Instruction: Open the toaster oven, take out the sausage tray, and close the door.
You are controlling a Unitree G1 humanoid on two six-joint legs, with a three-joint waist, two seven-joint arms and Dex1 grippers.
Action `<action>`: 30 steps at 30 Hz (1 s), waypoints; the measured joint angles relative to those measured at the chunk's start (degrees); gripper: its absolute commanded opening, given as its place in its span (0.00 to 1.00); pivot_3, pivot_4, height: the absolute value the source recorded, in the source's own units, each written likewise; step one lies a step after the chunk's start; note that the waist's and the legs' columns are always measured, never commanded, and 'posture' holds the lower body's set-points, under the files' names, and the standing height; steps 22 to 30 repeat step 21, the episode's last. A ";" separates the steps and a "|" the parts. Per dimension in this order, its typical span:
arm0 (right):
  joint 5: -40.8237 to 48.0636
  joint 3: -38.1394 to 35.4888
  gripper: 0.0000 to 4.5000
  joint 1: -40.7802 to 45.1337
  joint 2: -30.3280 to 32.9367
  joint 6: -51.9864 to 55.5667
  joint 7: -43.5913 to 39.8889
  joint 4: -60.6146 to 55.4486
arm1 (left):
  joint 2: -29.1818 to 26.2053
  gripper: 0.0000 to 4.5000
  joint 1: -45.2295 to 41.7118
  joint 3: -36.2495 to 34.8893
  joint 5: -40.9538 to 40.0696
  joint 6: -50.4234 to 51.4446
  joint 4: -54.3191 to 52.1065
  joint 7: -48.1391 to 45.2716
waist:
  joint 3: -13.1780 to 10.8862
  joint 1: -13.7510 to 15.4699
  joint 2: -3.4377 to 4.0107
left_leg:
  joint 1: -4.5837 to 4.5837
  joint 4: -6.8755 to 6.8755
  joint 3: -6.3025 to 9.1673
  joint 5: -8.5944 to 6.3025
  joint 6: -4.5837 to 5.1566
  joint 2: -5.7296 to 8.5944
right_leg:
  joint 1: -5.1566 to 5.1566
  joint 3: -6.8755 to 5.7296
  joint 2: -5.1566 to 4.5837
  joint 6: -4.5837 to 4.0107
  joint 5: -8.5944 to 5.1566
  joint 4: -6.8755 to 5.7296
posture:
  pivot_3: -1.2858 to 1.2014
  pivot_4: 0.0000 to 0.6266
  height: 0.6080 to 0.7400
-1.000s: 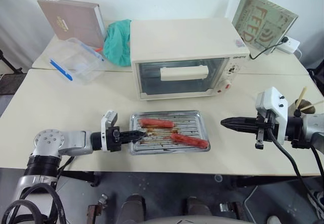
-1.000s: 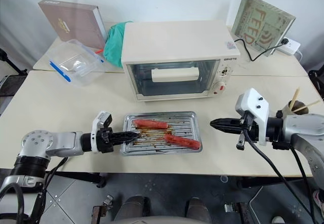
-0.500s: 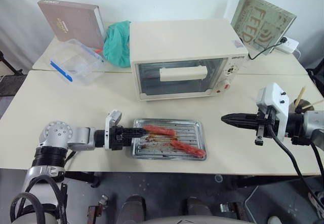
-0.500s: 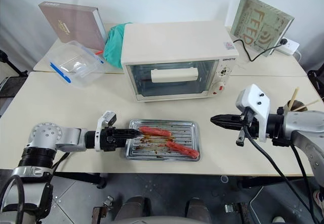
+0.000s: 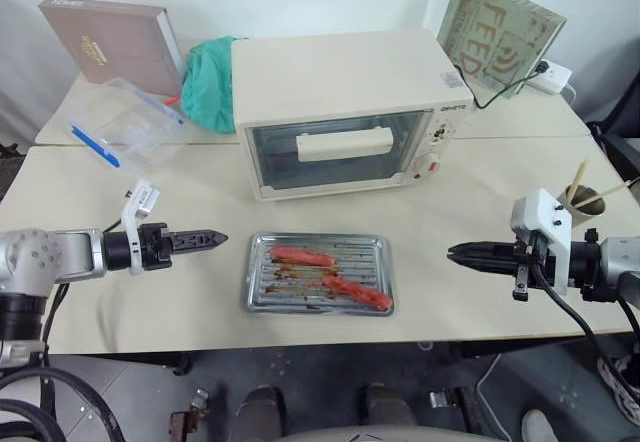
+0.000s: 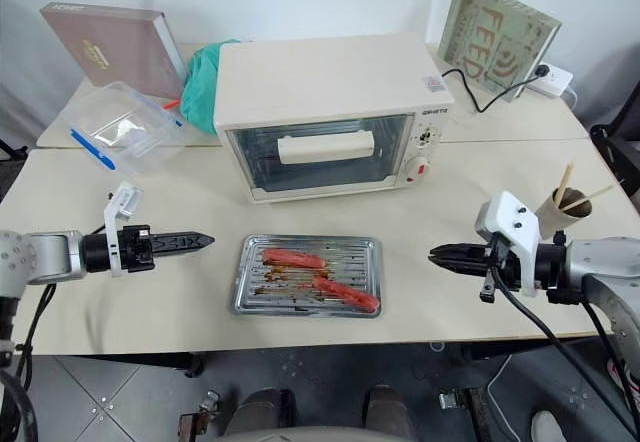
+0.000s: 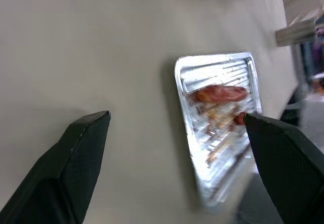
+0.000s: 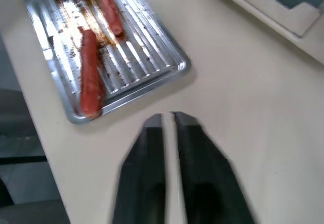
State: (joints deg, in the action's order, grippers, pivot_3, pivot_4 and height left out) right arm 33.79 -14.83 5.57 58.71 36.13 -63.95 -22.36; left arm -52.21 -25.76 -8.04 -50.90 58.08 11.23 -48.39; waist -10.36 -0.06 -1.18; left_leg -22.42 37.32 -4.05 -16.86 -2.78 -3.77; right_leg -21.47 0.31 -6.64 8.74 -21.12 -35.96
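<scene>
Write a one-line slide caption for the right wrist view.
Sausage tray with two sausages on the table, right gripper hovering beside it, toaster oven door closed.

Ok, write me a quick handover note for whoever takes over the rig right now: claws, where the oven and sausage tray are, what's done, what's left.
Left claw: open, empty, over the table to the left of the sausage tray, not touching it.
Right claw: fingers close together with a thin gap, holding nothing, to the right of the tray.
Sausage tray: flat on the table in front of the toaster oven, two sausages on it.
Door: shut.
Done: tray is out, door is closed, tray is let go.
Left: nothing visible; just park the arms clear.
</scene>
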 measured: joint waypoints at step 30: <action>-7.84 0.70 0.93 0.25 -8.64 -39.11 -17.48 26.74 | 4.06 1.00 -1.14 0.19 22.61 -51.28 17.71 -37.62 | -0.25 0.21 -0.27 | -0.06 0.31 -0.06 -0.10 0.16 -0.04 | 0.02 -0.08 0.00 0.08 0.04 -0.10 | 0.52 0.24 1.00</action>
